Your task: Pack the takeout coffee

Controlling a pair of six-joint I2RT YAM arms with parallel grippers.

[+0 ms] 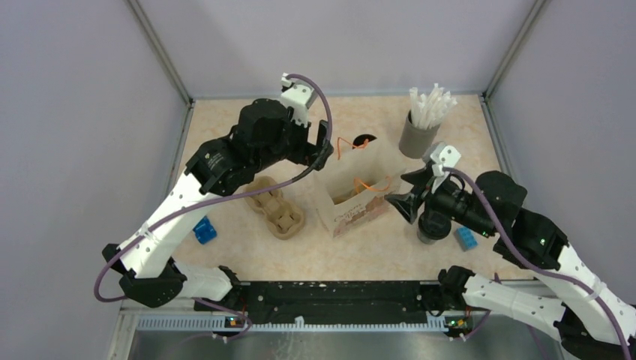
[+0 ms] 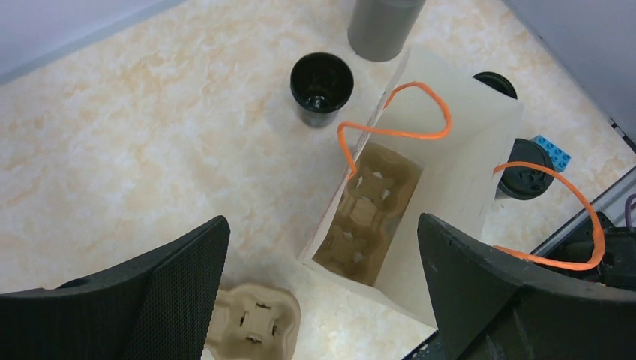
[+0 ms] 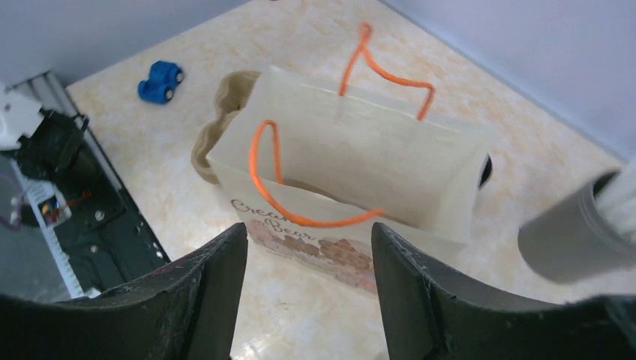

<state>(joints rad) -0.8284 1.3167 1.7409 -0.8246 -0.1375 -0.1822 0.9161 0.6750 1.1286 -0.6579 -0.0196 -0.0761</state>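
A cream paper bag (image 1: 352, 201) with orange handles stands open mid-table. A cardboard cup carrier (image 2: 367, 217) lies inside it. A second carrier (image 1: 274, 208) lies on the table left of the bag. An open black cup (image 1: 365, 141) stands behind the bag. A lidded black coffee cup (image 1: 433, 226) stands to the bag's right. My left gripper (image 1: 324, 152) is open and empty, above the bag's far left corner. My right gripper (image 1: 405, 198) is open and empty, just right of the bag and over the lidded cup. The bag also shows in the right wrist view (image 3: 360, 172).
A grey holder of white straws (image 1: 418, 133) stands at the back right. A blue toy car (image 1: 204, 229) lies at the front left. A blue brick (image 1: 466, 238) lies beside the lidded cup. Grey walls close in the table's sides and back.
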